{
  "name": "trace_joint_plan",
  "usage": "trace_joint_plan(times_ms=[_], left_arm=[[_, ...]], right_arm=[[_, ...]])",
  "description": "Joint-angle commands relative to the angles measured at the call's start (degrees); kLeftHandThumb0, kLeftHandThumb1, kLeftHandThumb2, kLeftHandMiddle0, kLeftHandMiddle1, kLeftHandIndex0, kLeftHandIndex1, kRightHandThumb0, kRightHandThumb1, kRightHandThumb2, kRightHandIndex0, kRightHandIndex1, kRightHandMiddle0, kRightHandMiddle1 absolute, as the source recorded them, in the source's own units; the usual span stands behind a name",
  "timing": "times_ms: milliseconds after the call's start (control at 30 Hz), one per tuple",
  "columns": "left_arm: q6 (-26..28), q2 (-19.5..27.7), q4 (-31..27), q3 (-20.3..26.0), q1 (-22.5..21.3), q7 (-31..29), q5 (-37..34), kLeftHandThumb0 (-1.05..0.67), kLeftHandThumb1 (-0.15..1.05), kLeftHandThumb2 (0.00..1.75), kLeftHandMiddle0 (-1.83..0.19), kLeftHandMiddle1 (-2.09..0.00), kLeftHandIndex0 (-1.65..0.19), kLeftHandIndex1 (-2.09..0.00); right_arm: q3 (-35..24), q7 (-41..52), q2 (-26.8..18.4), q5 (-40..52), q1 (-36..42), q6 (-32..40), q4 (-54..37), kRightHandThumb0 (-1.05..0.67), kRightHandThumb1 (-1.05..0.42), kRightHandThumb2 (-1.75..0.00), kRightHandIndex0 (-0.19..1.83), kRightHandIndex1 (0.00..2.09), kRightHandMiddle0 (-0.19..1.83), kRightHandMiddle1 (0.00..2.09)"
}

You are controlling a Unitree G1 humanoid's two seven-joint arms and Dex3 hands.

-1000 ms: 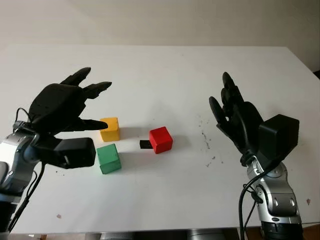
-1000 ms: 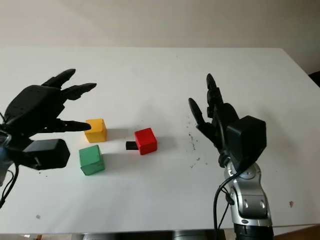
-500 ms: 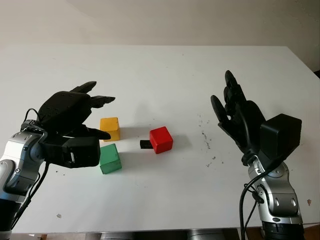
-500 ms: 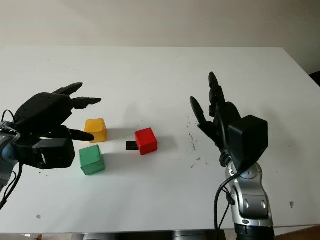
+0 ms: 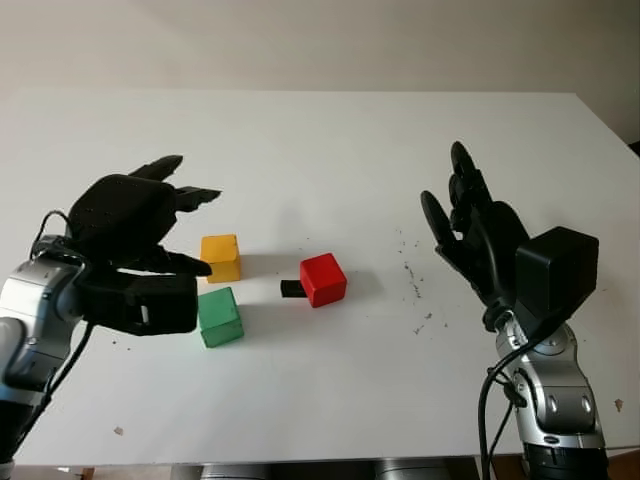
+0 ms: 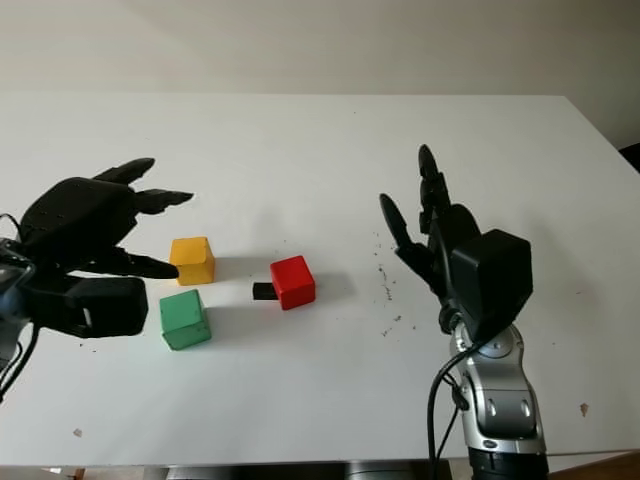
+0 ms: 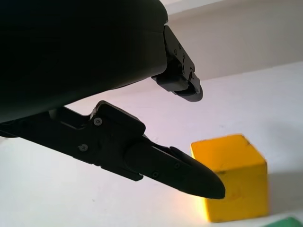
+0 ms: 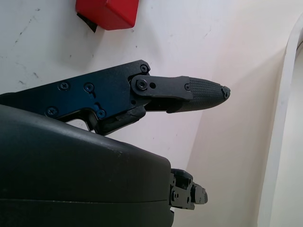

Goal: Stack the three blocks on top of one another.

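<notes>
Left hand (image 5: 135, 215) is open, holding nothing, hovering just left of the yellow block (image 5: 220, 257); one of its fingers (image 7: 177, 171) points at the block's near side, apart from it. Green block (image 5: 218, 316) sits just in front of yellow, red block (image 5: 322, 279) to their right on the white desk (image 5: 320, 140), small black piece (image 5: 291, 289) against red's left side. Right hand (image 5: 468, 225) open, raised well right of red.

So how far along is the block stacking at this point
Nothing is stacked yet: the yellow block, green block and red block all sit apart on the table. The left hand is open beside the yellow block, holding nothing; the right hand is open off to the right. All three placements remain.
</notes>
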Motion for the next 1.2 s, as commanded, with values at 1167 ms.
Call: trace_joint_plan(times_ms=[1167], left_arm=[[0.09, 0.23, 1.83, -2.83, -0.12, -0.93, 1.24, -0.85, 1.04, 0.06, -0.18, -0.06, -0.52, -0.2]], right_arm=[[-0.45, -0.17, -0.96, -2.39, 1.2, -1.33, -1.18, -0.68, -1.05, -0.42, -0.14, 0.06, -0.04, 0.05]])
